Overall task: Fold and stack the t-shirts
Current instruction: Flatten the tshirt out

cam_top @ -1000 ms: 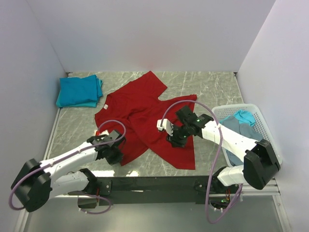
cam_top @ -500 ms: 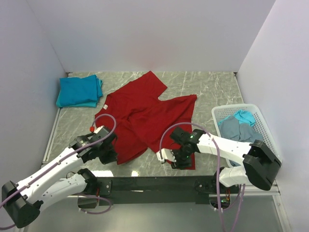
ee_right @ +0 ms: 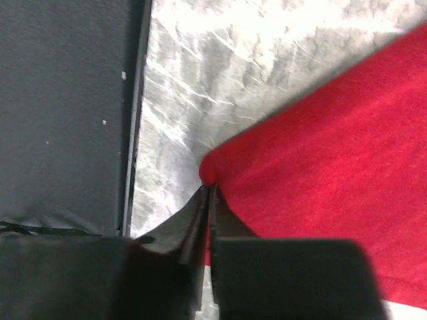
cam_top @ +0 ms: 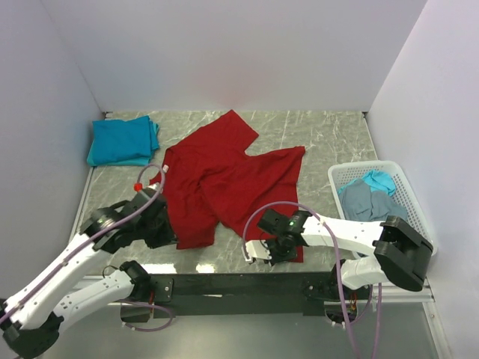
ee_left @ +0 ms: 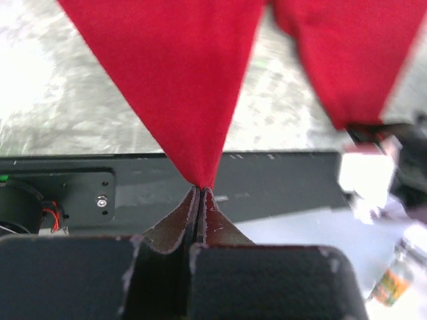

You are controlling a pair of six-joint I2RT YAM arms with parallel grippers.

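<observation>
Now my left gripper (ee_left: 199, 190) and right gripper (ee_right: 208, 190), clamped on the bright red cloth t-shirt (cam_top: 224, 179), sit higher and nearer respectively, drawing it flat.

The spread t-shirt (cam_top: 224, 179) lies mid-table (cam_top: 329, 134). Behind it to the left is a folded stack of shirts (cam_top: 122, 140). To its right stands the basket (cam_top: 410, 196) with crumpled shirts (cam_top: 367, 198) inside. At its near corners are the left gripper (ee_left: 200, 192) and the right gripper (ee_right: 208, 190).
</observation>
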